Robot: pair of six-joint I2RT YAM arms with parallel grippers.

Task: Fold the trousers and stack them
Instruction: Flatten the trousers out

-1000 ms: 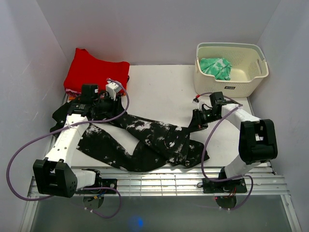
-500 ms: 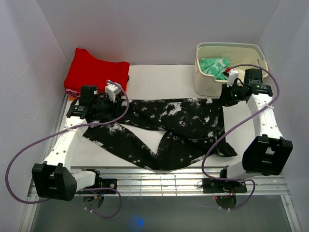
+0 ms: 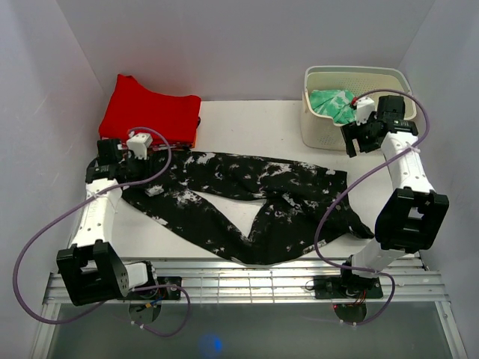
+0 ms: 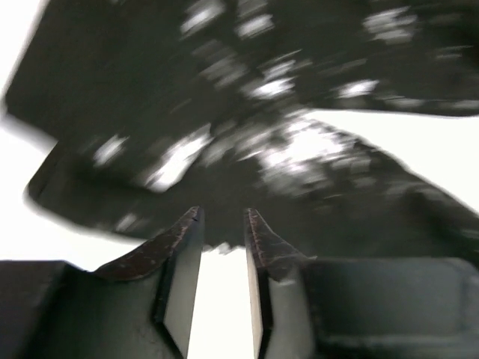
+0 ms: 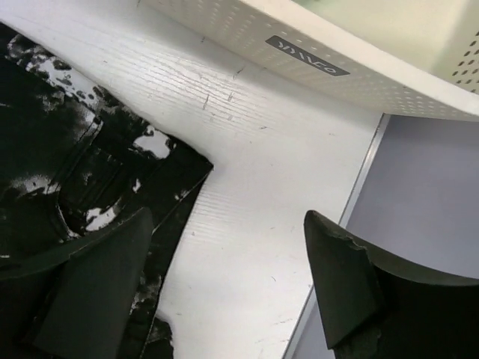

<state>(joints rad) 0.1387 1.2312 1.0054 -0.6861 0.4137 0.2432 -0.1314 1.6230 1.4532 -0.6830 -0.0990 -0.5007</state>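
Over on the left, beyond the trousers' (image 3: pixel 247 187) far left corner, we see a red garment (image 3: pixel 150 112) folded against the back wall. Just in front of it, the left gripper (image 3: pixel 153 161) sits at the trousers' left end. Its wrist view is blurred, but we can make out the left gripper (image 4: pixel 223 217) with its fingers (image 4: pixel 179 254) only narrowly apart. White table shows through the gap, and the edge of the trousers (image 4: pixel 262 97) lies right at the tips. We see no cloth pinched there.

Now the trousers themselves. They lie spread out flat across the table (image 3: pixel 247 123), black with white splatter, running from the left gripper to the right arm. A wedge of bare table shows in the middle of them.

Moving right, the right gripper (image 3: pixel 353 138) hangs over the trousers' far right corner. In its own view the right gripper (image 5: pixel 224 224) has its fingers (image 5: pixel 337 284) spread wide with nothing between them. The corner of the trousers (image 5: pixel 60 149) lies beneath one finger and bare table (image 5: pixel 262 187) beneath the gap.

Just past that corner stands a cream basket (image 3: pixel 352 131), its perforated wall (image 5: pixel 224 22) close by in the wrist view. A green cloth (image 3: pixel 333 105) is bunched inside it.
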